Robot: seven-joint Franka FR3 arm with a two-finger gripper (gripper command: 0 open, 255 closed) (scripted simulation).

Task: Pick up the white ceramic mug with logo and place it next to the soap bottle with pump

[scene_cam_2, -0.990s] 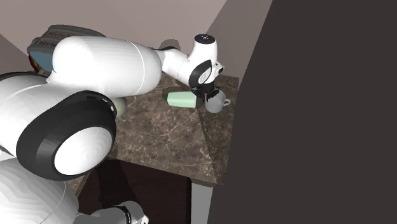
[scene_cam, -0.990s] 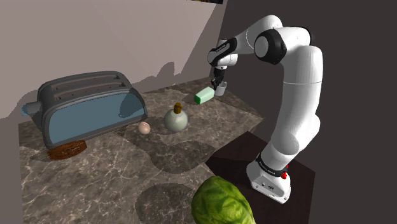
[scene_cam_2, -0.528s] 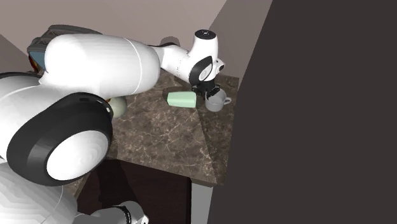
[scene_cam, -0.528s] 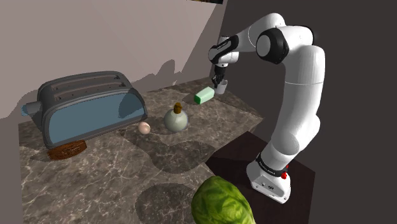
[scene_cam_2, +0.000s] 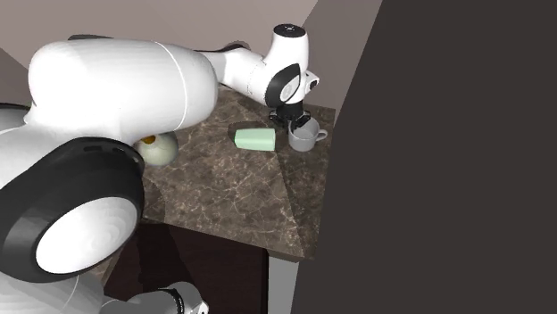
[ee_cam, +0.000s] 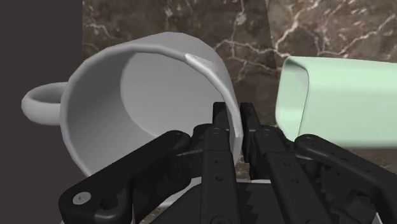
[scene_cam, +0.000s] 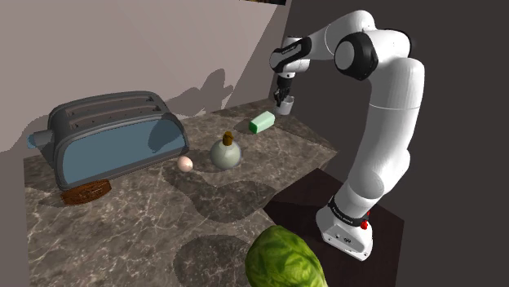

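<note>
The mug (ee_cam: 146, 95) is being clasped by its wall between the narrowed fingers (ee_cam: 221, 153), at the desk's (scene_cam: 163, 220) far corner beside a green box (scene_cam: 262, 121); lifting seems in hand; carriage toward the soap bottle (scene_cam: 226, 152) is being called for.

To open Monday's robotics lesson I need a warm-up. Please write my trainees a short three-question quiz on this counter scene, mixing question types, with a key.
1. True or false: the gripper clasps the grey mug's wall, one finger inside and one outside.
2. What lies on its side next to the mug? A) a spoon B) a pale green container C) a plate
3. Fill in: in the shoulder view, the small pink ball lies between the pump soap bottle and the ____.
Key: 1 true; 2 B; 3 toaster.
</note>
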